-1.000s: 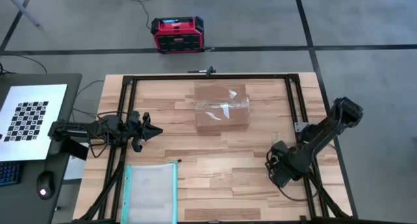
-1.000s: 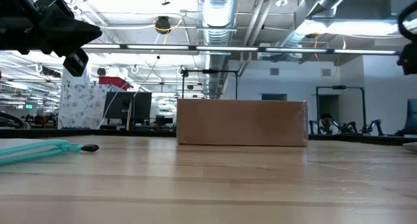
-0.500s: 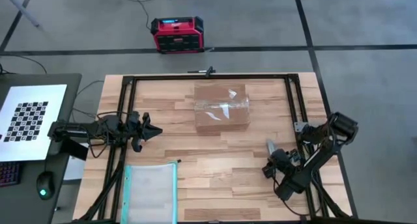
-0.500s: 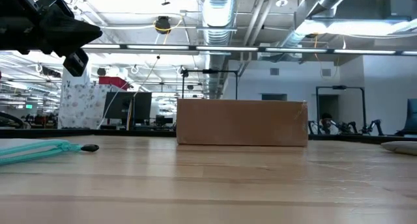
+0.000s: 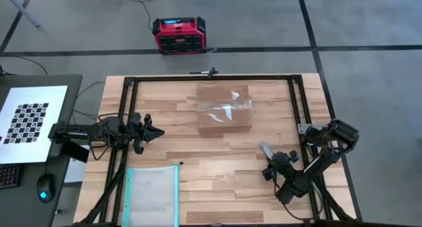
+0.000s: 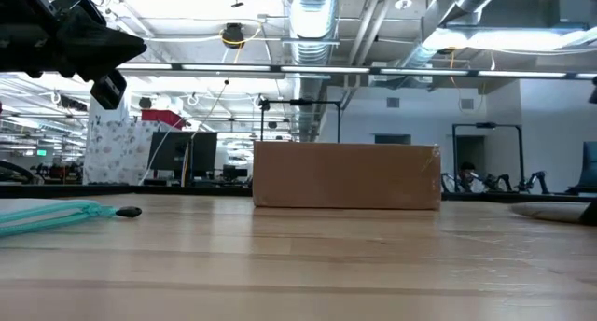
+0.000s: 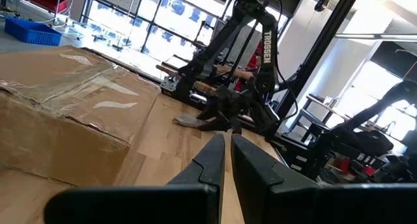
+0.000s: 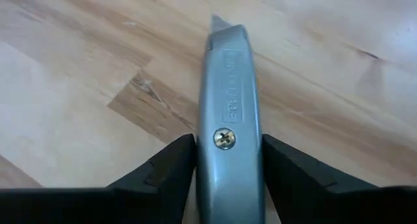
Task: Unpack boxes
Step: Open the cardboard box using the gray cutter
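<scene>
The brown cardboard box (image 5: 224, 109), shut with shiny clear tape, rests on its bottom at the table's far middle; it also shows in the low view (image 6: 345, 175) and the left wrist view (image 7: 58, 113). My right gripper (image 5: 277, 162) is low over the near right of the table, shut on a grey metal utility knife (image 5: 266, 150) whose blade tip points toward the box. In the low view the knife (image 6: 550, 208) lies about level just over the tabletop. My left gripper (image 5: 160, 132) waits shut and level above the table's left side, holding nothing. My right gripper pinches the utility knife's body at its middle, beside the screw (image 8: 207, 152), between its two fingers, one on each narrow edge. The fingers slant down from the table's near right and lie along the knife. The blade end (image 8: 215, 22) sticks out ahead; whether it touches the table I cannot tell.
A clear teal-edged pouch (image 5: 153, 195) lies flat at the near left of the table. A red and black case (image 5: 179, 34) stands on the floor beyond the far edge. A black frame (image 5: 211, 77) runs around the table. Bare wood lies between box and knife.
My right gripper has sunk toward the table and tipped, its wrist turning. The utility knife, hidden under the gripper a second ago, now sticks out toward the box and reaches farther into the low view from the right.
</scene>
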